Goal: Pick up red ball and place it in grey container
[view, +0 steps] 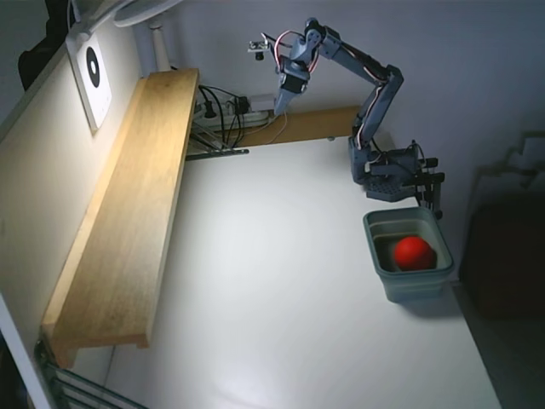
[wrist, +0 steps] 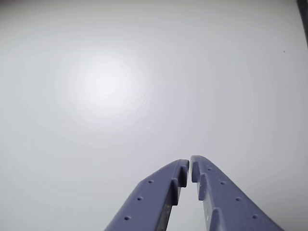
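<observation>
Inside the grey container [view: 409, 266], at right of the fixed view, sits the red ball [view: 412, 252], resting low against the tub's floor, slightly toward the far-right side. Container stands upright on the white table [view: 281, 298], just in front of the arm's base [view: 387, 175], near the table's right edge.

Arm is folded up and back: from the base it rises to an elbow, then reaches left across the far end of the table, gripper [view: 279, 107] pointing down, well above the surface and well apart from the container. Nothing between the fingers.

Wrist view: gripper [wrist: 190, 164] enters from the bottom edge, both blue-grey fingers [wrist: 154, 197] converging, tips almost touching, only a thin slit between them, so clenched and empty. Below it only bare white table [wrist: 120, 96] with a bright light reflection.

Left side of the fixed view: long wooden shelf [view: 128, 221] along the wall, a card with a black target mark [view: 92, 70] above it. Cables [view: 223, 111] bunch at the far end of the shelf, possibly a power strip there, too dark to be sure.
</observation>
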